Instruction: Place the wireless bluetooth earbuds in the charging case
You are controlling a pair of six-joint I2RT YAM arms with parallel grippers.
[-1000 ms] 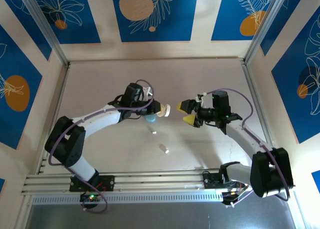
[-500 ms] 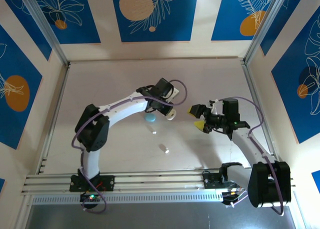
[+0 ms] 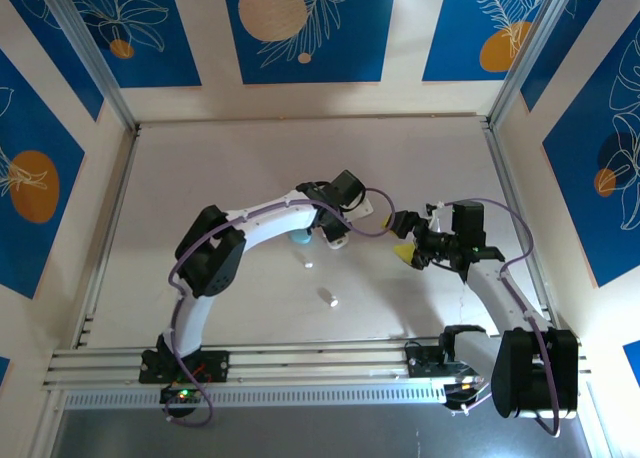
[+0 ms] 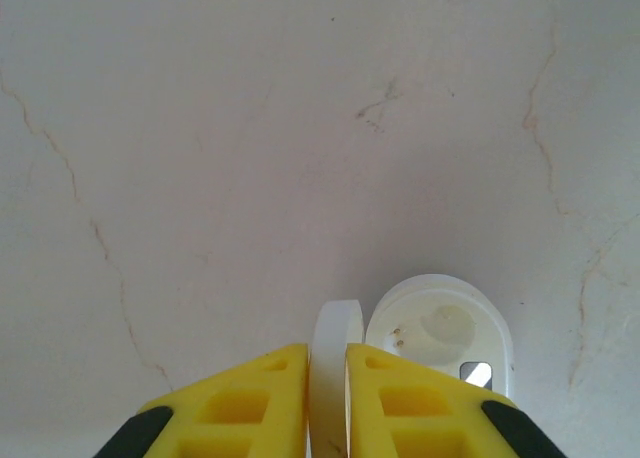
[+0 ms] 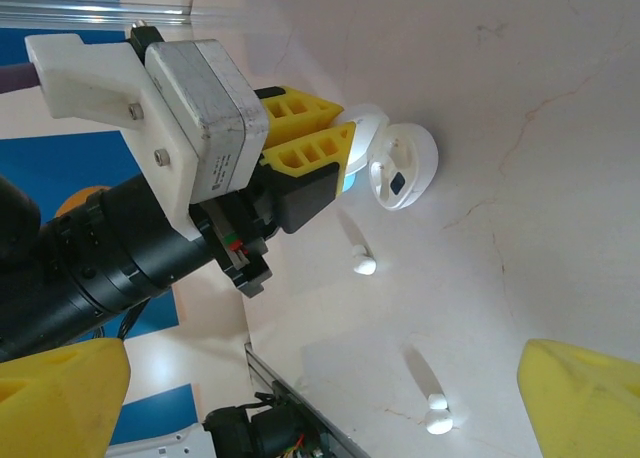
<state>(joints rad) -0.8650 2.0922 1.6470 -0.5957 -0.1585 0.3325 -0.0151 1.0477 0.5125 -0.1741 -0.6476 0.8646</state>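
on the pale, crack-veined tabletop [image 3: 200, 178], walled by panels printed in blue with orange discs [image 3: 300, 28], a light blue rounded object [image 3: 300, 236] lies just beside the left gripper [image 3: 336, 234], on its left in the top view. whether it is a case or an earbud i cannot tell. from above, the left wrist hides part of the white oval plastic charging case [image 4: 440, 330].

a tiny white pebble-like earbud [image 3: 308, 265] lies in the open near the blue object. a second white earbud [image 3: 328, 297] sits closer to the arm bases, apart from the case.

the left gripper's yellow fingers [image 4: 250, 403] are clamped on the case's thin lid [image 4: 335, 348], which stands edge-on between them. the base lies flat beside it, hollow side up. the right gripper [image 3: 405, 236] hovers near, right of the case, jaws spread wide, holding nothing.

the second earbud's long axis runs diagonally, upper left to lower right in the top view. the first is too small to tell.
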